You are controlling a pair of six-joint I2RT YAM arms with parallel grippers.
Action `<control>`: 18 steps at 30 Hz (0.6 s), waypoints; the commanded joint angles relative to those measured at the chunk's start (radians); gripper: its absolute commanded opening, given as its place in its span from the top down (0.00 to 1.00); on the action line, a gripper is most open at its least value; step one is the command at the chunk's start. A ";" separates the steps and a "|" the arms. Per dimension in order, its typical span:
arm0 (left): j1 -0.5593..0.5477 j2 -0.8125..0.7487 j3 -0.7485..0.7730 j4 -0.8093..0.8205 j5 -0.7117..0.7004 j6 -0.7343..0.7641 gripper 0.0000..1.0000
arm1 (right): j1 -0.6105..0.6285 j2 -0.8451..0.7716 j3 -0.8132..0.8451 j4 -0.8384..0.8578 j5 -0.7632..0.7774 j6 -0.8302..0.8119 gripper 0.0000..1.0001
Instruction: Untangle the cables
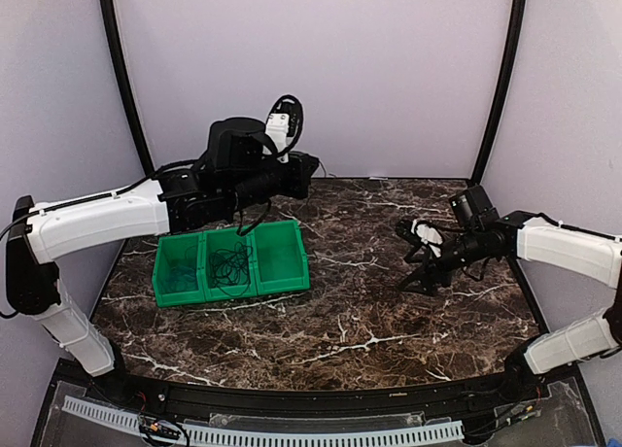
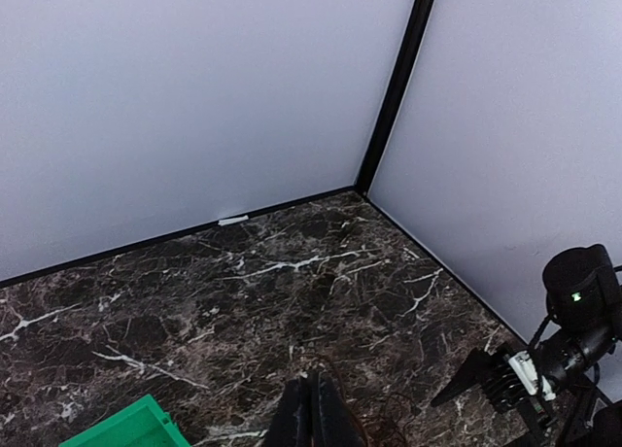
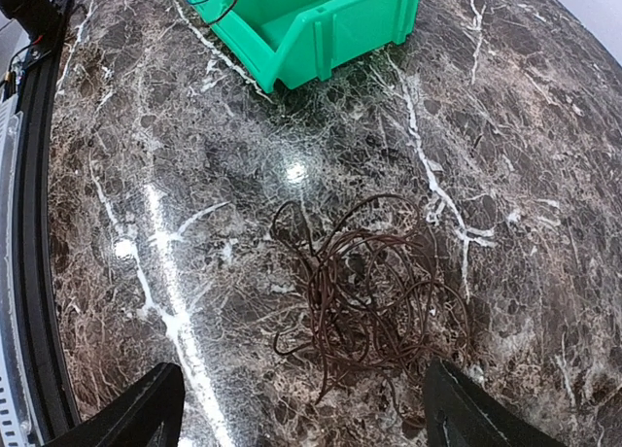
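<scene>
A hand-sized bunch of thin brown cable [image 3: 379,292] lies loose on the marble table [image 1: 350,321]. My right gripper [image 3: 306,418] hovers over it, open, one finger on each side and nothing between them. Seen from above, the right gripper [image 1: 400,258] is at mid-right. A black cable [image 1: 231,262] sits in the middle compartment of the green bin [image 1: 292,272]. My left gripper [image 2: 313,387] is shut, raised over the back of the table. Brown loops [image 2: 389,423] show on the table past its fingers; I cannot tell whether a strand is pinched.
The green three-compartment bin [image 3: 321,29] stands left of centre, under my left arm [image 1: 107,219]. Lilac walls with black corner posts [image 1: 501,78] close the back and sides. The table's front edge carries a black rail [image 1: 292,408].
</scene>
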 commanded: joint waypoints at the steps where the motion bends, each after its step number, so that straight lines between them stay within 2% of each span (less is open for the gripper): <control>1: 0.037 -0.033 0.031 -0.141 -0.039 0.038 1.00 | -0.004 -0.024 -0.030 0.070 0.009 -0.002 0.13; 2: 0.047 -0.027 0.028 -0.145 -0.046 0.039 1.00 | -0.004 -0.023 -0.032 0.074 0.025 0.000 0.11; 4: 0.065 -0.016 0.015 -0.147 -0.059 0.046 1.00 | -0.002 -0.016 -0.027 0.079 0.057 0.000 0.02; 15: 0.168 0.032 -0.021 -0.148 -0.058 0.086 1.00 | -0.002 0.013 -0.026 0.072 0.077 -0.011 0.01; 18: 0.172 0.012 -0.035 -0.117 -0.007 0.101 1.00 | -0.002 0.016 -0.026 0.070 0.079 -0.013 0.01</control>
